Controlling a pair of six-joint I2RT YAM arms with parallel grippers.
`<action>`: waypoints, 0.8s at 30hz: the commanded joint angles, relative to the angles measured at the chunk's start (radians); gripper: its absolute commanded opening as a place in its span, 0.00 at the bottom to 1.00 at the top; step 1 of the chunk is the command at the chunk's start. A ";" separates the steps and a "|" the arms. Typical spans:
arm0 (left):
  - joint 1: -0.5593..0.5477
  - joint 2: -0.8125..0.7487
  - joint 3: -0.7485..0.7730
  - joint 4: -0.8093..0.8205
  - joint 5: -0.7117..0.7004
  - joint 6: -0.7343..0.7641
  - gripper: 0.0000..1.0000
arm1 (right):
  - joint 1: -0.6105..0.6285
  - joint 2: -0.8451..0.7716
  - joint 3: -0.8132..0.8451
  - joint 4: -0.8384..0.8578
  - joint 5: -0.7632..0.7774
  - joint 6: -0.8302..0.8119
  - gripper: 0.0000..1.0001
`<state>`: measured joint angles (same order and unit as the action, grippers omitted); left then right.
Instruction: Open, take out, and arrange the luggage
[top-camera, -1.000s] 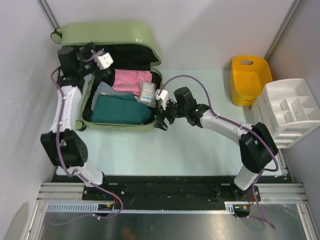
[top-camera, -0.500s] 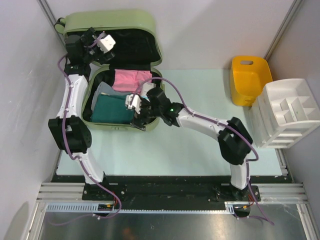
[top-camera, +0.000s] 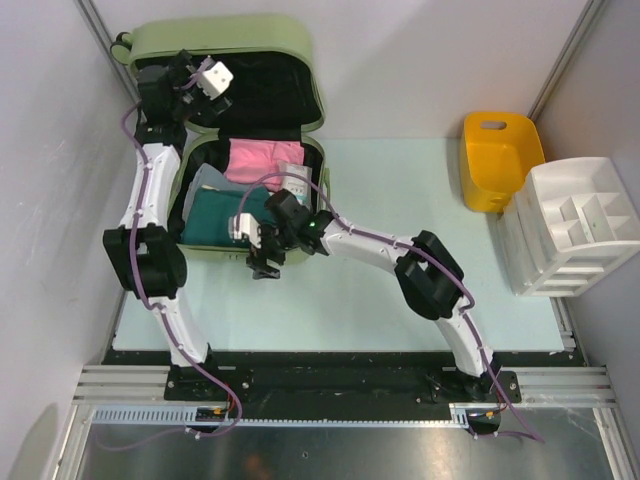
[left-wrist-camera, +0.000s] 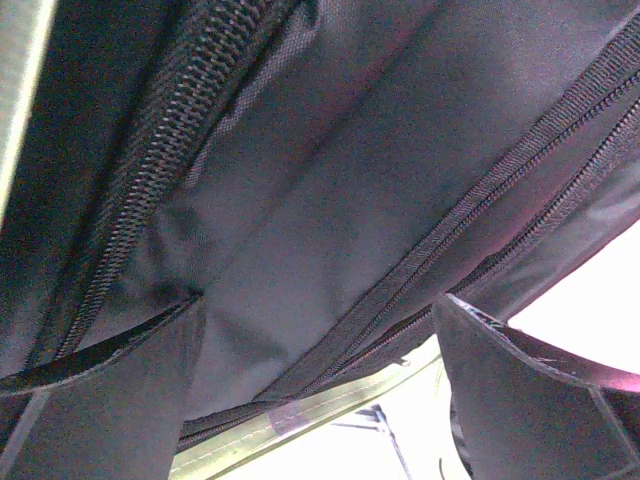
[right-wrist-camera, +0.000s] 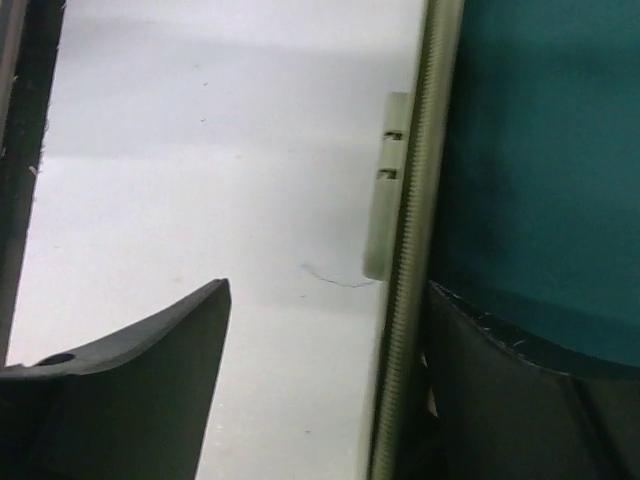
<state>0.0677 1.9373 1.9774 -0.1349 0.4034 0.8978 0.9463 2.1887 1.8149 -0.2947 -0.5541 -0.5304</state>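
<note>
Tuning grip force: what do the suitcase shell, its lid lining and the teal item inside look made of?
The luggage shell: likely hard moulded plastic, matte sage green, with smooth rounded corners.
The lid lining: black woven synthetic fabric, with visible weave and sewn zippers.
The teal item: soft folded cloth, fibre unclear.
</note>
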 joint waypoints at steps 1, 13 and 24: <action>-0.006 0.029 0.072 0.041 -0.050 -0.034 1.00 | 0.006 0.002 0.000 -0.055 -0.044 -0.048 0.65; -0.009 0.112 0.198 0.054 -0.178 -0.054 0.97 | 0.051 -0.165 -0.256 -0.103 -0.092 -0.250 0.00; -0.016 0.112 0.176 0.055 -0.161 -0.069 1.00 | 0.051 -0.138 -0.204 0.000 -0.053 -0.204 0.00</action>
<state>0.0624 2.0613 2.1349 -0.1177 0.2459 0.8551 0.9417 2.0624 1.5848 -0.2115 -0.5251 -0.7361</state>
